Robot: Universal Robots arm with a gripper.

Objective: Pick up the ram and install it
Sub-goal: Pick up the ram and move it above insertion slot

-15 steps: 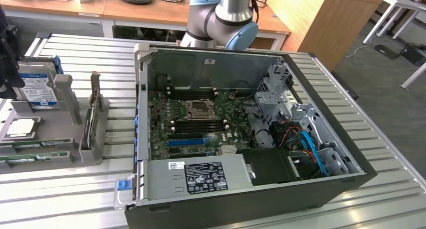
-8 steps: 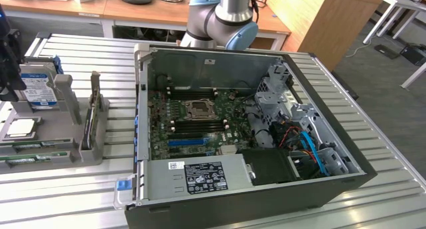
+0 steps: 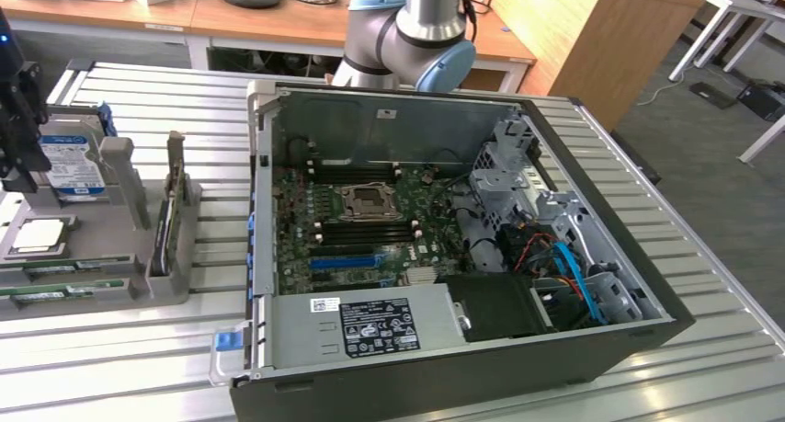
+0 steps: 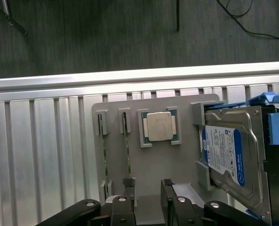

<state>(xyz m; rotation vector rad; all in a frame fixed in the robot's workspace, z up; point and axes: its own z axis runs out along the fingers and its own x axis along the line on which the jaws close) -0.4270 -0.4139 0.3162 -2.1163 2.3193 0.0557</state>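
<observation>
**Approach stage, before the grasp.** You are looking at a ribbed aluminium table (image 3: 718,367) that carries an open black computer case (image 3: 429,390) with its green motherboard (image 3: 368,224) exposed. Beside the case, on the exterior view's left, is a grey moulded parts tray (image 4: 148,165).

The tray holds, in descending order:
- a silver hard drive with a blue label (image 4: 228,160);
- a square metal-capped processor (image 4: 159,127);
- two thin green sticks standing on edge in narrow slots.

The ram (image 4: 127,150) is taken here to be the stick nearer the processor (the second stick (image 4: 102,126) sits one slot further out). It is seated in the tray and nothing has been lifted, so the pick-up step is judged to be barely begun.

The black gripper (image 4: 147,186) hangs above the tray. Its fingers (image 4: 170,197) are only partly open and hold nothing. The ram's near end lies just beside one fingertip, in line with that finger rather than in the gap, and the gap itself straddles bare tray.

By this reading, a grasp calls for you to shift sideways until the thin edge is centred between the fingers, and then to descend squarely.
</observation>
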